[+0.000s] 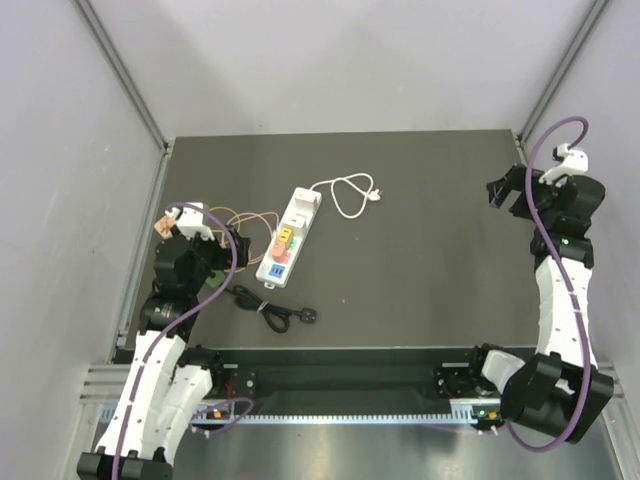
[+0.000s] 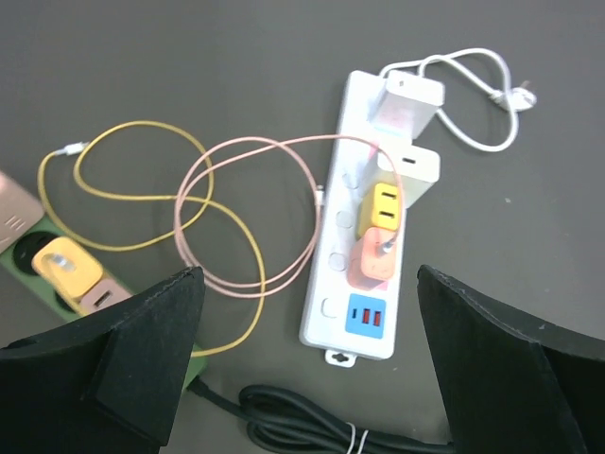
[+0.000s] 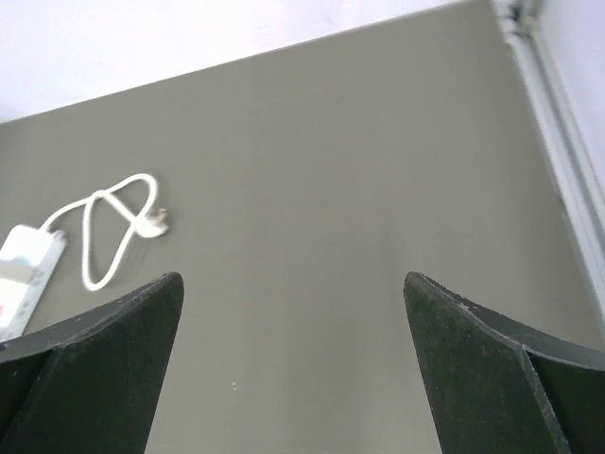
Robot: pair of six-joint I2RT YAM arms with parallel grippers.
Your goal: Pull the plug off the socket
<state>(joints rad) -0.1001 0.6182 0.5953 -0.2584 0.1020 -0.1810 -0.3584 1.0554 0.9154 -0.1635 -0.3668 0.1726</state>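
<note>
Left wrist view: left gripper [image 2: 309, 274] is hanging wide open, holding nothing, above white power strip [image 2: 326, 279] at centre-right, w/ yellow plug [image 2: 388, 206] & pink plug [image 2: 373, 260] sitting in it. Right gripper [image 3: 293, 279] is also gaping fully, empty, over dark table [image 3: 312, 170].

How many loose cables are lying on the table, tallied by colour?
Yellow cable: 1
Pink cable: 1
White cable: 1
Black cable: 1
Total: 4
</note>
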